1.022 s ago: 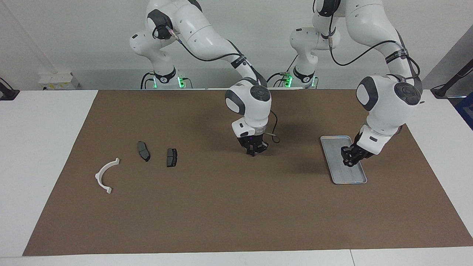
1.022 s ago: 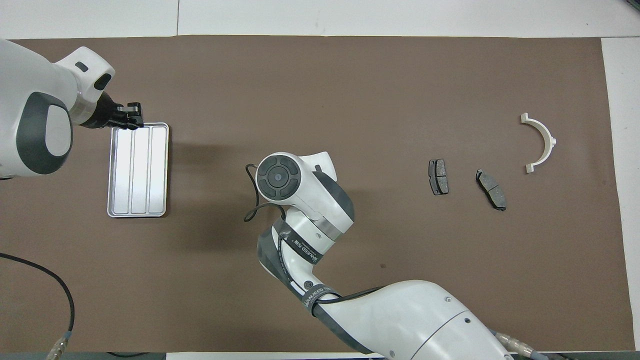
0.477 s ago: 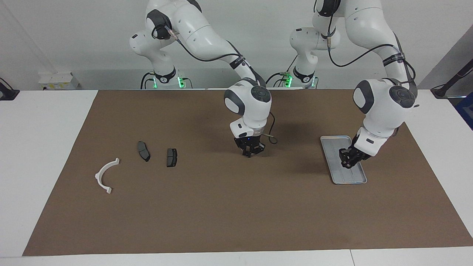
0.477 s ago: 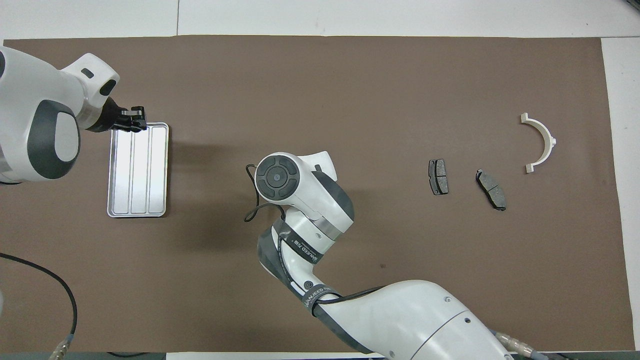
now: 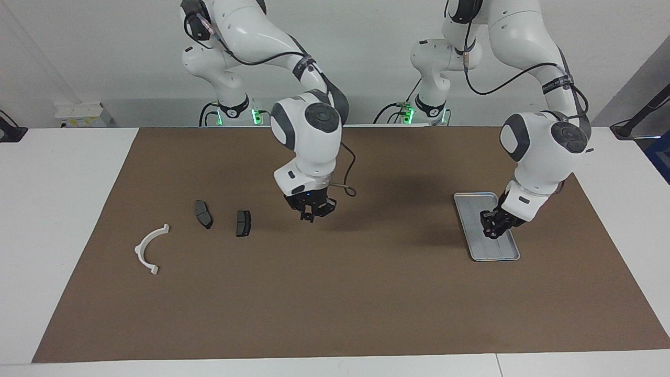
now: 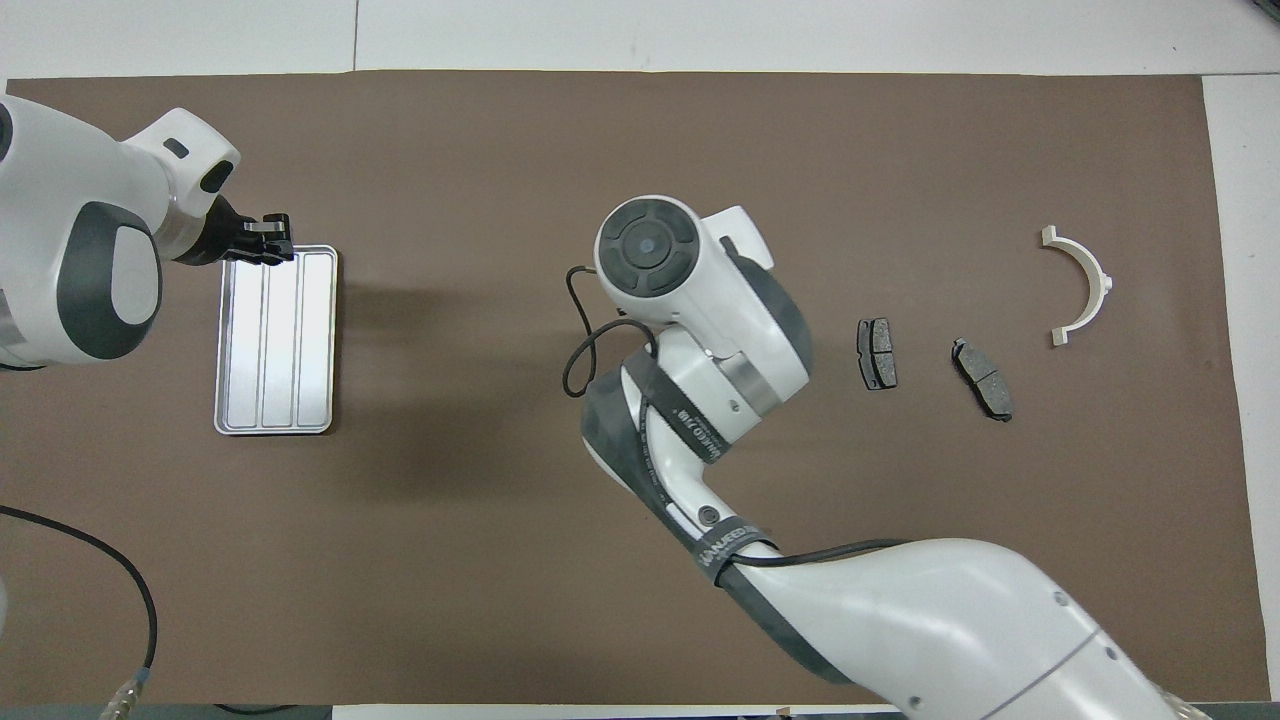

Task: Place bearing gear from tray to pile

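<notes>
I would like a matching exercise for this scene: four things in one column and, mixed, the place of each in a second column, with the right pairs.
Things:
1. tray
2. white arc
3. right pincer
4. left pincer

Places:
A. over the bare mat, beside the two dark pads
B. over the tray
C. toward the left arm's end of the table
D. nearest the right arm's end of the table

Pairs: 1-C, 2-D, 3-A, 4-B

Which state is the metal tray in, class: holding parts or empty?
Empty where it shows: in the overhead view the tray presents only bare ridged lanes. The left gripper hangs over one end, hiding a small patch.
</notes>
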Controlling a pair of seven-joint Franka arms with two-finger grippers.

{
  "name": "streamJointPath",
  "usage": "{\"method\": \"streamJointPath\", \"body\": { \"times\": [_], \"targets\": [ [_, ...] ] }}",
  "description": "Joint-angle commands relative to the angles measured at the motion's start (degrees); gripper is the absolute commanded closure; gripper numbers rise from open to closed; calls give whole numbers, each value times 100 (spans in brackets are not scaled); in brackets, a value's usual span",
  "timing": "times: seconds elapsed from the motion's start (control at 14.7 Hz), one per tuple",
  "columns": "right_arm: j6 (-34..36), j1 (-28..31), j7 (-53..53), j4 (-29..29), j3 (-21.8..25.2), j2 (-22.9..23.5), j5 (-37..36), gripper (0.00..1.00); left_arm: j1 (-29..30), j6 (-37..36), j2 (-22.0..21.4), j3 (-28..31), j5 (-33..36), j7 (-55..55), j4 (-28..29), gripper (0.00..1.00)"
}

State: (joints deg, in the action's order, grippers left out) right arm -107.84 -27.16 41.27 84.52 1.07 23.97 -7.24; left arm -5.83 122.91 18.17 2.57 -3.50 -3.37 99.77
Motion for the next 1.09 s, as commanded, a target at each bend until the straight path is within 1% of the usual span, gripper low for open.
{"method": "streamJointPath", "body": {
  "times": [0.0,0.14,0.27,0.41,0.55,0.68,0.89,0.95,1.02],
  "targets": [
    [376,561,-1327,126,-89,-436,266,100,-32,242,-174,33,-28,3,306,100],
    [561,983,-2320,126,-89,-586,275,100,-32,243,-174,42,-28,3,307,100],
    [597,1413,-3191,126,-89,-612,459,100,-32,234,-174,42,-28,-6,307,100],
    [475,1818,-3930,231,-89,-613,478,100,-41,234,-174,42,-28,-15,307,100],
    [300,2074,-4432,354,-89,-604,478,100,-49,216,-174,42,-28,-32,307,100],
    [-173,2346,-4802,669,-81,-560,478,100,-163,155,-174,51,-28,-85,280,100],
    [-1272,2689,-4874,1442,-72,-481,469,100,-707,67,-174,68,33,-795,280,100],
    [-1510,2725,-4874,1575,-72,-429,451,100,-926,-20,-174,69,95,-1136,237,100],
    [-1608,2751,-4874,1629,-63,-393,425,100,-1137,-21,-174,69,182,-1557,219,100]
  ]
}}
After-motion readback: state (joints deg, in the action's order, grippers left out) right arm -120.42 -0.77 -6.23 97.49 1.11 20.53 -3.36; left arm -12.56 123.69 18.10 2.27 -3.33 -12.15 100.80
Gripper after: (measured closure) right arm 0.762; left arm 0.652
